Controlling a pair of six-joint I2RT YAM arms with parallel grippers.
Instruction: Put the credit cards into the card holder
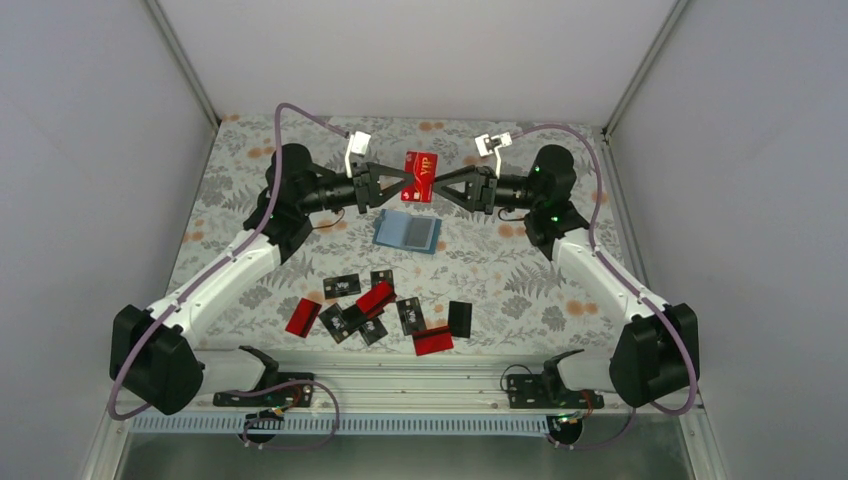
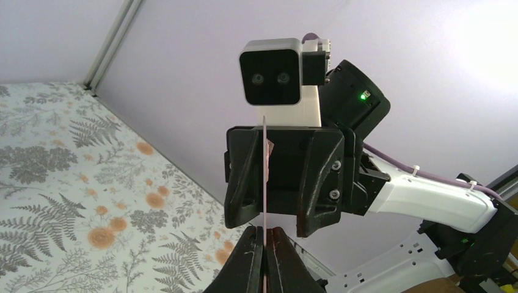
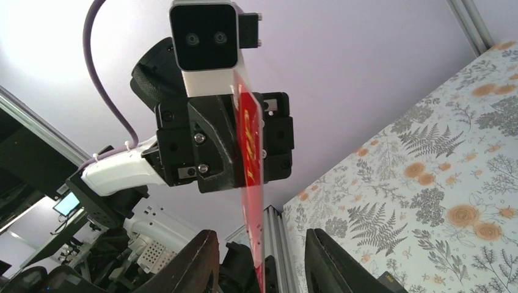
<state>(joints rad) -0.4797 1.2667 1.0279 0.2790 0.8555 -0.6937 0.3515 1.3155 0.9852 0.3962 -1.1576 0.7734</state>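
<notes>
Nearest the right wrist camera, the right end effector stands at a medium gap, its fingers either side of the lower edge of a red card and, as far as that view shows, touching neither face.

**Holding.** The left end effector is closed tight on the opposite edge of that card, which shows edge-on as a thin, straight line in its own camera. In the top view the two end effectors meet tip to tip in mid-air, the left at 9 o'clock of the card and the right at 3 o'clock.

**Location of items.** The card holder lies flat on the table, at 6 o'clock of the raised card in that view. The loose cards, red and black, lie scattered at 6 o'clock of the holder, toward the arm bases, some overlapping.

**Handling, as judged.**
- The card looks light, thin and stiff. It shows no sag from a single edge grip.
- Its faces look glossy, so it is likely to slip or pivot under a shallow pinch.
- Hold across both flat faces near a short edge, leaving the far edge free to enter a slot.
- The holder looks soft and may shift or fold when pressed.
</notes>
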